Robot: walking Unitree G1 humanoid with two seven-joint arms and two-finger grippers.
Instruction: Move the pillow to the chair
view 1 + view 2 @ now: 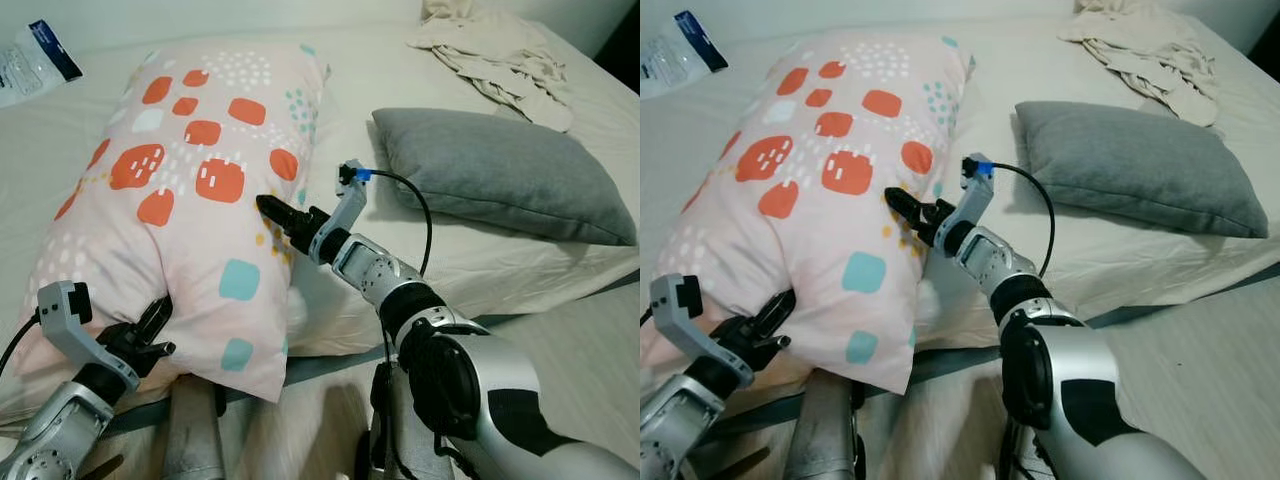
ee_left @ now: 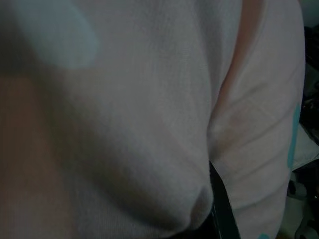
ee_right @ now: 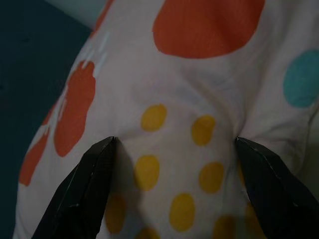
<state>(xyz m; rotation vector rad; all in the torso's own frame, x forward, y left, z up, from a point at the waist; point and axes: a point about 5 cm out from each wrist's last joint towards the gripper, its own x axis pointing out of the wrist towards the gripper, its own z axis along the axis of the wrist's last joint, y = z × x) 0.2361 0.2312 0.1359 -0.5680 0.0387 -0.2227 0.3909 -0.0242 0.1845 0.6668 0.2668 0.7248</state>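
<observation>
A big pink pillow [image 1: 190,200] with orange, teal and yellow patches lies on the bed, its near end hanging over the bed's edge. My right gripper [image 1: 272,212] presses into the pillow's right side. In the right wrist view the right gripper [image 3: 174,144] is open, its black fingers [image 3: 84,184] wide apart with yellow-dotted fabric bulging between them. My left gripper [image 1: 155,330] sits at the pillow's lower left edge, open and pushed against the fabric. The left wrist view shows pink cloth right up close and one finger [image 2: 222,209].
A grey pillow [image 1: 500,170] lies to the right on the cream sheet [image 1: 450,265]. A crumpled beige cloth [image 1: 500,50] is at the far right, and a white and blue packet [image 1: 30,60] at the far left. The bed's near edge runs just in front of my body.
</observation>
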